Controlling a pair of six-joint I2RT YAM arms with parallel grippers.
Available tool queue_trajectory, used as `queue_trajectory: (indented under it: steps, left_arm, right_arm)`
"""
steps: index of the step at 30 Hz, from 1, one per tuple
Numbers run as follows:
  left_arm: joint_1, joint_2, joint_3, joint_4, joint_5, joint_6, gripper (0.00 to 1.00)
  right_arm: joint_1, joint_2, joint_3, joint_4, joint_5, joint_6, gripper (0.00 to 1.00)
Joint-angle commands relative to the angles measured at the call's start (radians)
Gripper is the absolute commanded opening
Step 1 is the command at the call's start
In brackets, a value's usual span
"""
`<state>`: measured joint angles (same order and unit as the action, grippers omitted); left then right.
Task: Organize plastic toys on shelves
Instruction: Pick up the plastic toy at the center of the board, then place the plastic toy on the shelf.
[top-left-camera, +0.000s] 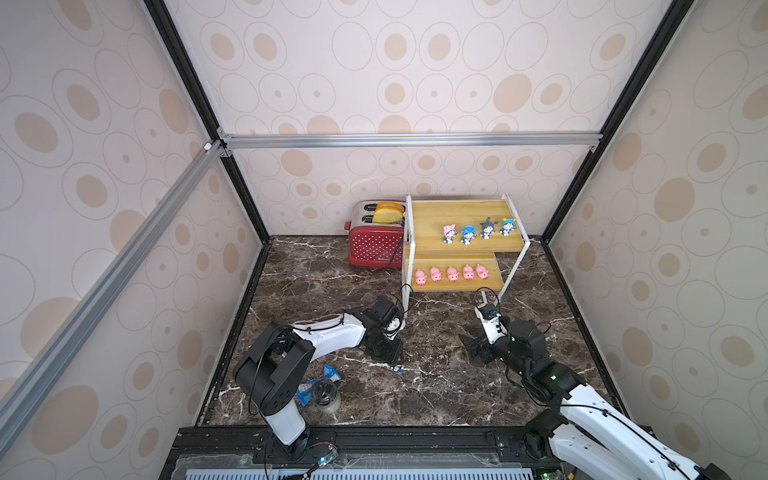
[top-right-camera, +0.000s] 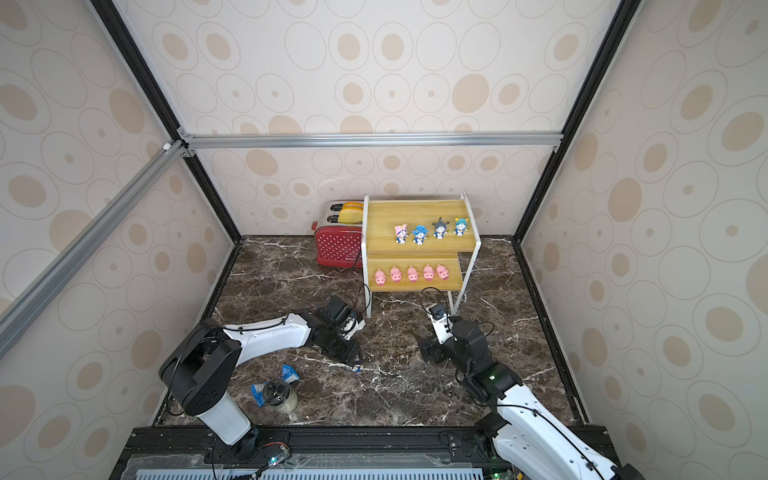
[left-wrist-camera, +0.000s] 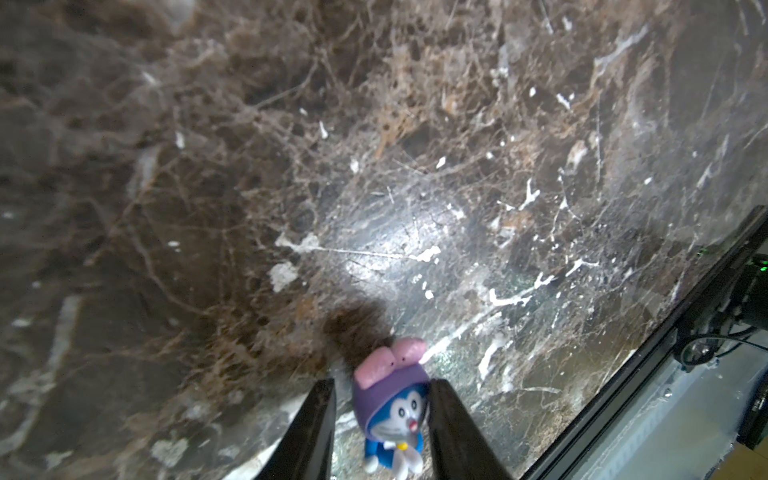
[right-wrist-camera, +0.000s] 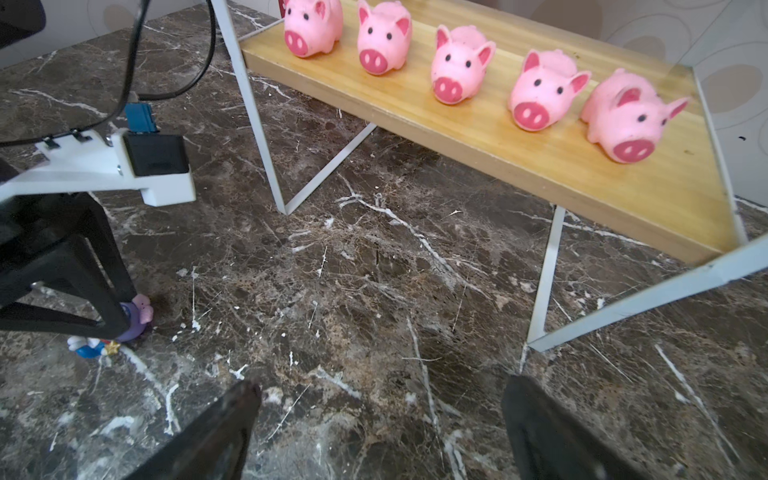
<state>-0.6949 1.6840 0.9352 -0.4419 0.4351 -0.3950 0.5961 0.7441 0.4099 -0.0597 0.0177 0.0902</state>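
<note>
Black fingers (left-wrist-camera: 316, 428) of my left gripper (left-wrist-camera: 382, 382) straddle the purple-hatted figurine (left-wrist-camera: 395, 415) on the marble table (left-wrist-camera: 374, 166), with a gap on one side. I should centre, pinch its head gently, then lift toward the upper shelf (top-left-camera: 457, 216); my right gripper (right-wrist-camera: 382, 384) gapes, empty.

Red toaster (top-left-camera: 374, 249) holds what looks like bread; jar (top-left-camera: 326, 397) beside blue wrapper (top-left-camera: 332, 372).

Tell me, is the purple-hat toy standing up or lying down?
Lying down: the purple-hat toy stretches flat along the marble table, inside the left gripper.
</note>
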Motion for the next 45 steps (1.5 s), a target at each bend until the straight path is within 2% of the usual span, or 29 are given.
queue_trajectory:
  steps: [1,6,12,15,21,26,35,45]
  left_arm:
    - [-0.012,0.028,0.002,-0.015,-0.063,-0.019,0.36]
    - [-0.032,0.043,0.013,-0.041,-0.110,-0.016,0.35]
    - [-0.032,-0.020,0.007,-0.053,-0.129,0.006,0.25]
    - [-0.032,-0.098,0.011,-0.064,-0.150,0.036,0.21]
    - [-0.032,-0.337,0.061,-0.067,-0.263,0.156,0.22]
    - [-0.032,-0.442,0.211,-0.036,-0.335,0.283,0.24]
    - [-0.032,-0.303,0.657,0.000,-0.349,0.392,0.24]
    - [-0.032,-0.139,0.824,0.150,-0.333,0.470,0.25]
  right_arm:
    - [-0.003,0.000,0.004,0.020,-0.023,0.009,0.96]
    - [-0.002,0.009,0.004,0.025,-0.023,0.009,0.96]
    - [-0.002,0.011,0.006,0.027,-0.023,0.009,0.96]
    - [-0.002,0.009,0.012,0.026,-0.018,0.005,0.96]
    - [-0.002,-0.012,0.056,0.016,-0.018,-0.024,0.96]
    - [-0.002,-0.016,0.174,-0.028,-0.068,-0.105,0.97]
    - [-0.010,0.039,0.415,-0.101,-0.178,-0.175,1.00]
    - [-0.013,0.103,0.536,-0.060,-0.197,-0.184,1.00]
